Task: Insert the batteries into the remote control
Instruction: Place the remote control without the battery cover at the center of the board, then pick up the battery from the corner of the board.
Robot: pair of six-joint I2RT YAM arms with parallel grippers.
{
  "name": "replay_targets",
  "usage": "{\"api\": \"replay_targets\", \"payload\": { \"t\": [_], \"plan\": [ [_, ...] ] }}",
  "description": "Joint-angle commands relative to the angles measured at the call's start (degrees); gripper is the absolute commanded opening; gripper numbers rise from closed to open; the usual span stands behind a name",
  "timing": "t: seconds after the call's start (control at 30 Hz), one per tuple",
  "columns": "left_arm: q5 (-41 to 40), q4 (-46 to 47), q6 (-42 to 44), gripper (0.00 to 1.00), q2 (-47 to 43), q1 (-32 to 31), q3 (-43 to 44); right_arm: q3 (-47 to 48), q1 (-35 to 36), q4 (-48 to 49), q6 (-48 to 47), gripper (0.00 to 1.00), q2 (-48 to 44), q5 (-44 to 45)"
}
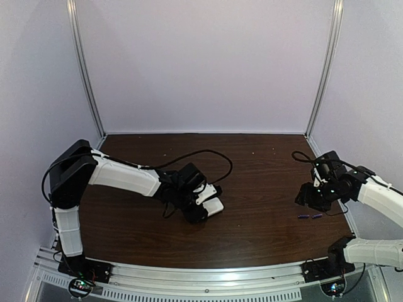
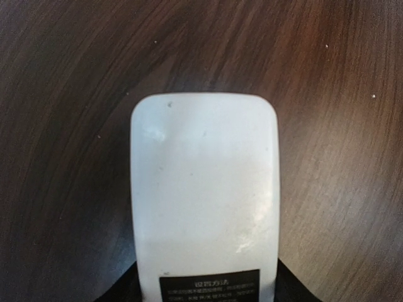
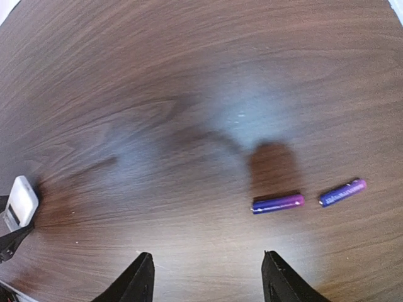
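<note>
A: Left gripper [image 1: 203,209]?
B: Pinching the remote control [image 2: 204,189] by its sides at the label [image 2: 210,286] end, with a dark finger pressed on each long edge. White face toward the wrist camera. Long axis straight out from the jaws, rounded end pointing away. Left of the table's [image 1: 264,163] middle, nearer the front edge.
A: Right gripper [image 3: 211,280]?
B: Fingers [image 3: 140,277] spread, gripping nothing. Batteries [image 3: 278,203] lying flat just beyond the right-hand finger, near the table's right edge. End to end with a small gap, long axes roughly along the line between the fingertips, slightly tilted
</note>
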Motion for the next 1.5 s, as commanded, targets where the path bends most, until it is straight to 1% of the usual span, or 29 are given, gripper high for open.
{"api": "replay_targets", "payload": {
  "t": [0.0,0.13,0.3,0.43,0.5,0.6,0.73,0.83,1.0,1.17,1.47],
  "plan": [
    [-0.75,-0.82,-0.59,0.42,2.12,0.2,0.72,-2.29,0.3,-4.53,8.98,0.59,-2.72,8.24],
    [0.23,-0.74,0.1,0.52,2.2,0.12,0.27,-2.23,0.33,-7.37,13.72,0.6,-2.78,11.25],
    [0.96,-0.91,0.48,0.67,2.41,0.15,0.2,-0.05,0.28,-12.61,20.03,0.66,-2.12,16.96],
    [2.09,-0.83,0.45,0.74,2.32,0.16,0.45,1.21,0.18,-15.37,25.52,0.73,-2.91,19.49],
    [2.06,-0.91,0.47,0.76,2.1,0.11,0.67,1.23,0.17,-15.98,27.64,0.74,-3.08,20.31],
    [2.25,-1.06,0.48,0.77,1.23,0.1,1.28,0.97,0.04,-16.3,30.4,0.76,-2.29,21.33],
    [2.52,-1.39,0.47,0.78,0.48,0.17,2.84,1.12,-0.61,-17.6,34.38,0.77,0.32,23.13],
    [2.13,-1.44,0.44,0.78,0.3,0.15,3.52,1.48,-1.63,-16.36,34.85,0.76,1.41,24.12],
    [1.75,-1.65,0.48,0.78,0.05,0.16,3.54,0.62,-4.51,-13.18,34.7,0.72,2.75,23.5],
    [1.2,-1.97,0.45,0.79,-0.04,0.14,3.82,-0.02,-6.98,-9.31,33.36,0.69,6.43,20.97],
    [1.26,-2.71,0.44,0.82,-0.05,0.09,4.12,-0.68,-9.25,-4.22,31.78,0.61,12.13,18.0]
  ]
}}
